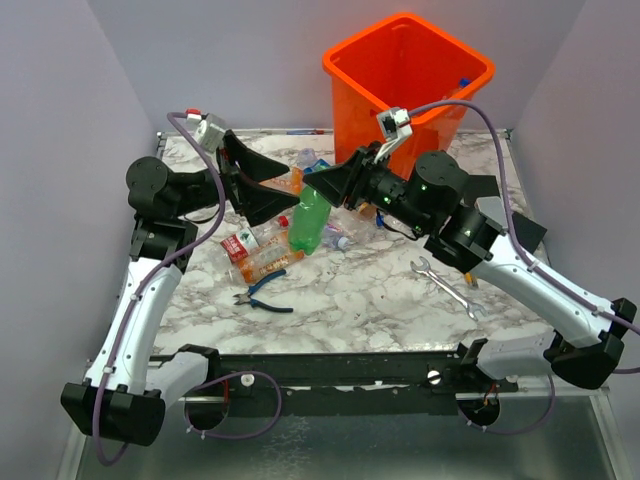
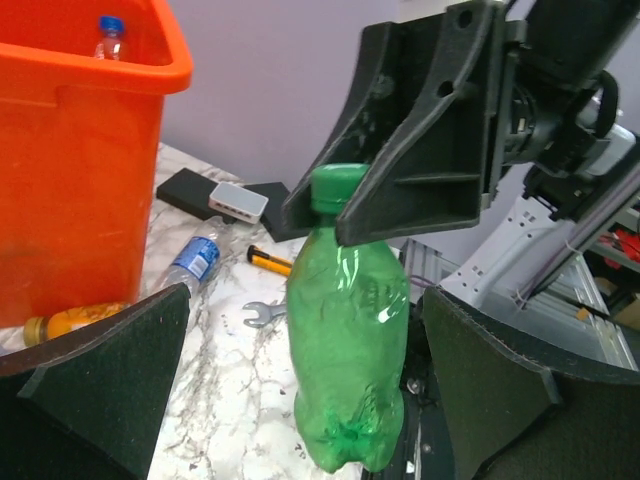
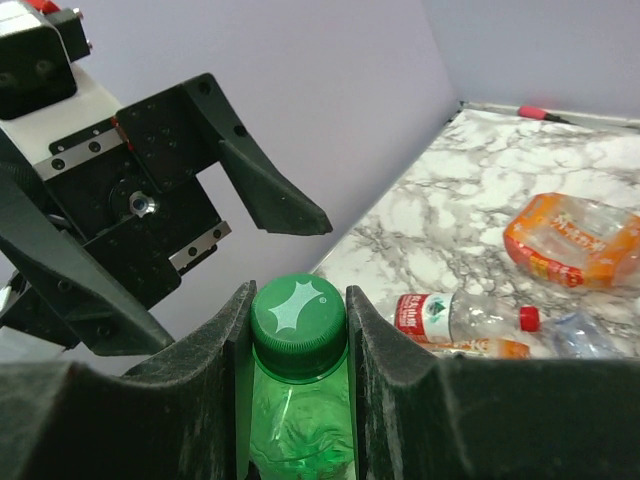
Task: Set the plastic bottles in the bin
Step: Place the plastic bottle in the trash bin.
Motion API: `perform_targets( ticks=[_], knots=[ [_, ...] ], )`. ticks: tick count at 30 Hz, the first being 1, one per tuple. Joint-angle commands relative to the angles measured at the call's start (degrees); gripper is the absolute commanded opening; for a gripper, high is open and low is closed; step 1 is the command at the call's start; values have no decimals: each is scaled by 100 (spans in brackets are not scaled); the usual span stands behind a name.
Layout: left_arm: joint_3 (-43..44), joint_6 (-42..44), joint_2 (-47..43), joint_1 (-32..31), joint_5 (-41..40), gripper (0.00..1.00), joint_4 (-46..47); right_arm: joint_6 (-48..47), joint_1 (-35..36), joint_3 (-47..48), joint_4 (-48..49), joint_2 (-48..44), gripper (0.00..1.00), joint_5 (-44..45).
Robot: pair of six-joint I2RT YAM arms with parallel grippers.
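A green plastic bottle hangs upright above the table, with my right gripper shut on its green cap. My left gripper stands open, one black finger on each side of the bottle's body and clear of it. From above, the left gripper faces the right gripper over the table's middle. The orange bin stands at the back right, and a blue-capped bottle shows inside it. Several clear bottles lie under and beside the green one.
Blue-handled pliers lie near the front left and a steel wrench at the front right. A blue-labelled bottle and an orange-capped one lie by the bin. A white box and a yellow cutter sit beyond.
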Motion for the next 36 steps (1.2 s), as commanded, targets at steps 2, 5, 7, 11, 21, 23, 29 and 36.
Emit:
perform_targets(
  ticks=[2,5,7,11,21,23,29,36],
  knots=[
    [64,-87,103,-201,682,99,149,94,-19,83,517,120,0,-317],
    [-26,-88,96,-236,757,99,149,-34,-19,369,448,254,0,-319],
    [-109,-97,98,-247,805,99,150,-87,-19,552,422,328,0,-320],
    [-221,-151,98,-277,830,99,149,-51,-19,766,509,445,0,-427],
    [-318,-116,63,-355,784,44,149,258,-19,764,1062,619,1,-697],
    [-311,-62,61,-352,724,38,158,325,-19,795,1001,646,12,-792],
    [-303,-5,122,-350,603,33,163,348,-19,774,666,572,56,-695],
    [-249,-11,157,-358,546,32,158,308,-19,999,273,703,13,-644]
  ],
)
